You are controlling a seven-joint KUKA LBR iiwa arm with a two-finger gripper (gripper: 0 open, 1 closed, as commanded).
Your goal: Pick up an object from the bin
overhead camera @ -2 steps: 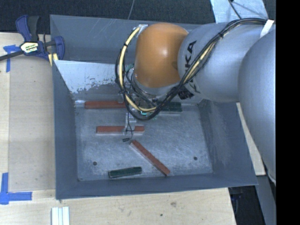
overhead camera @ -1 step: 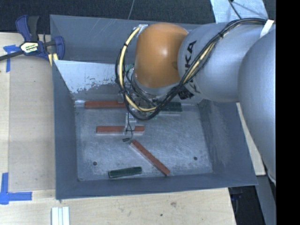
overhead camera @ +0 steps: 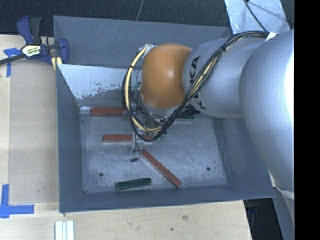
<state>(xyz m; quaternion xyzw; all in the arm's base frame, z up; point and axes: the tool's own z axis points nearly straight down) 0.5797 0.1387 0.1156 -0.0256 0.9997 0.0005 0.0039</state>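
1. On the floor of the bin (overhead camera: pixel 70 149) I count four loose things: three flat reddish-brown strips and one dark green bar.
2. The far strip (overhead camera: pixel 106 112) lies near the bin's far-left corner. Its long axis runs along the far edge, and its right end is hidden under my wrist.
3. The middle strip (overhead camera: pixel 117 138) lies near the centre of the floor, parallel to the far strip, pointing left to right.
4. The slanted strip (overhead camera: pixel 162 170) runs diagonally from the centre of the floor toward the near edge and the right side. Its upper end points at my tool (overhead camera: pixel 135 153).
5. The dark green bar (overhead camera: pixel 133 184) lies along the near edge, almost parallel to it, near the slanted strip's lower end but apart from it.
6. My tool hangs below the orange cover (overhead camera: pixel 162 76), between the right end of the middle strip and the upper end of the slanted strip, just beside both.
7. I cannot tell how far open my tool is, or whether it has hold of either strip.
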